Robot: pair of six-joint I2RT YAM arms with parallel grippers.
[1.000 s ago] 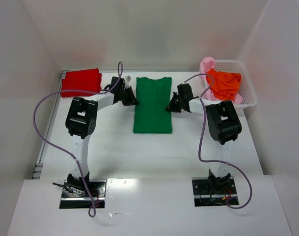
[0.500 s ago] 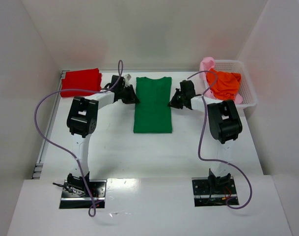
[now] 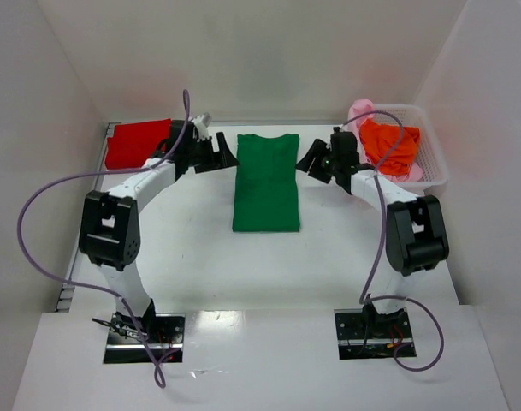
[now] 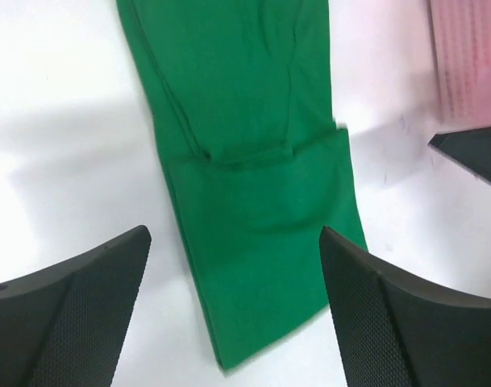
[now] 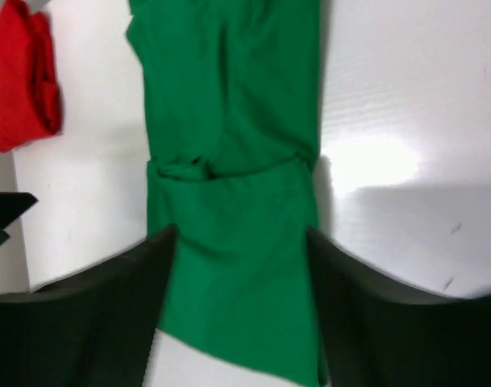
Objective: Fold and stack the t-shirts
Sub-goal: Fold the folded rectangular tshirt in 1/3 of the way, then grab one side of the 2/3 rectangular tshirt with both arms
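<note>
Pincers wide open, left pincer (image 3: 227,157) and right pincer (image 3: 308,163) now flank the collar end of the green t-shirt (image 3: 266,184), up from its midsection a second ago (probably lining up the lengthwise fold). It lies flat mid-bench (image 3: 200,248), sleeves tucked in; red t-shirt (image 3: 139,143) folded to its left, orange t-shirt (image 3: 390,144) heaped to its right.
</note>
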